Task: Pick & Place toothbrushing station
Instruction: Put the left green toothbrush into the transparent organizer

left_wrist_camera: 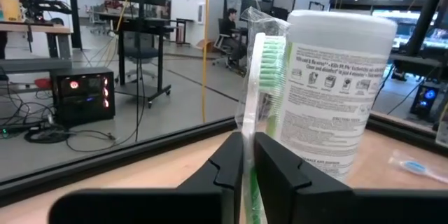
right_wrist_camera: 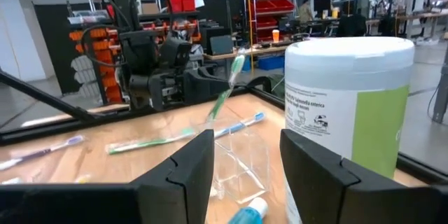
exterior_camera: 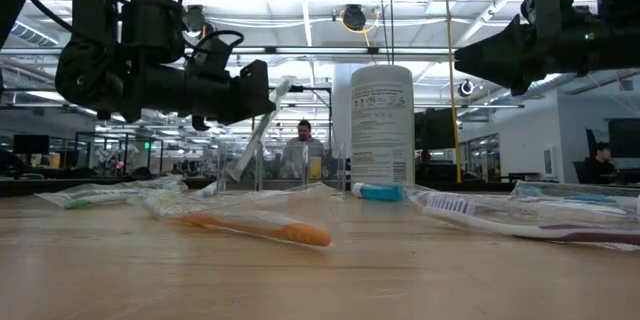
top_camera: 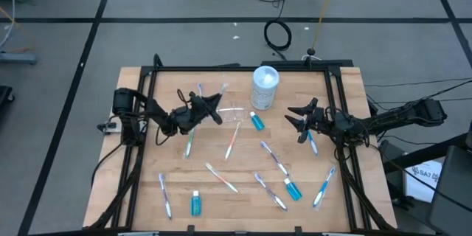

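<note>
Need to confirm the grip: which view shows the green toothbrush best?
Left wrist view: the green toothbrush stands wrapped between the left claw's fingers. Right wrist shows it farther off; low view only a pale outline; high view tiny.

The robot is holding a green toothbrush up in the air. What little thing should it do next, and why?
Probably carry it over the clear cup and lower it in. The left pincer grips the wrapped green toothbrush upright above the table, and the cup stands close beside it, near the white canister.
</note>
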`<control>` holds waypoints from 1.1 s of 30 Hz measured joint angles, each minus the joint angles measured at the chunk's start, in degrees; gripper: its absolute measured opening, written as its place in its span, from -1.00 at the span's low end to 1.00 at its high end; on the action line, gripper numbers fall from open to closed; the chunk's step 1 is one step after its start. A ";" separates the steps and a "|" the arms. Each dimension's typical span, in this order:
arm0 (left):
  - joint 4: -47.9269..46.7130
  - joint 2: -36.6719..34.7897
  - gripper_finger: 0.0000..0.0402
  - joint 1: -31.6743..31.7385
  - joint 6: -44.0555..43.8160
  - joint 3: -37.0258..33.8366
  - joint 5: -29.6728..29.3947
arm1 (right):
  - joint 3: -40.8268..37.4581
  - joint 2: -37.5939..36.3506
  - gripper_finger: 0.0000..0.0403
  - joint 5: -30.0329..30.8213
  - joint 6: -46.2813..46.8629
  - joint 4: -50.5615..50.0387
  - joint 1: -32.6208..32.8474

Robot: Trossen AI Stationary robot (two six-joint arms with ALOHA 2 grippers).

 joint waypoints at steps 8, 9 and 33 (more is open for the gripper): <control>-3.60 -0.04 -0.80 -0.02 0.02 0.00 -0.24 | 0.00 -0.02 -0.23 0.00 -0.02 0.27 0.00; -4.46 -0.04 -0.80 -0.02 0.03 0.00 -0.26 | 0.00 -0.02 -0.23 0.00 -0.03 0.29 0.00; -7.33 -1.67 -0.12 -1.19 3.09 0.00 -4.96 | -0.02 -0.04 -0.23 0.04 -10.93 4.17 -0.05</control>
